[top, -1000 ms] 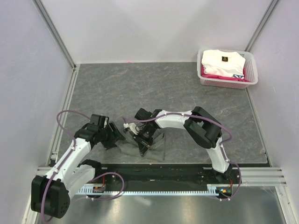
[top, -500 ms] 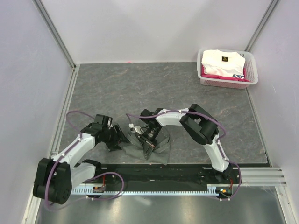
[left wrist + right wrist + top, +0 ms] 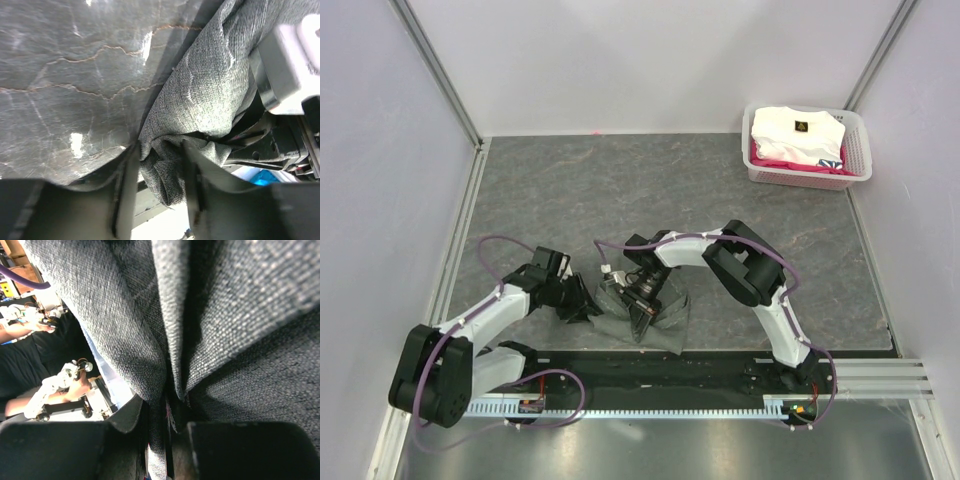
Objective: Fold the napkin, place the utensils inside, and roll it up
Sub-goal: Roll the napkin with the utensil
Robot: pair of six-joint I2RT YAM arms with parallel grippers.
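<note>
The grey-green napkin [image 3: 660,322] lies bunched near the table's front edge, between my two grippers. My left gripper [image 3: 583,301] is at its left end. In the left wrist view a crumpled fold of the napkin [image 3: 200,100] fills the gap of the left gripper [image 3: 159,172] and touches both fingers. My right gripper [image 3: 642,312] points down into the middle of the cloth. In the right wrist view the right gripper [image 3: 166,412] is shut on a pinched ridge of the napkin [image 3: 125,330]. The utensils are hidden.
A white basket [image 3: 857,150] at the back right holds a folded white garment [image 3: 792,133] with a small dark logo over pink cloth. The black mounting rail [image 3: 650,370] runs just in front of the napkin. Grey walls stand on three sides.
My left gripper has moved right onto the napkin's left end and its jaws have narrowed around the cloth. The right gripper has shifted slightly forward, and the napkin is more bunched.
</note>
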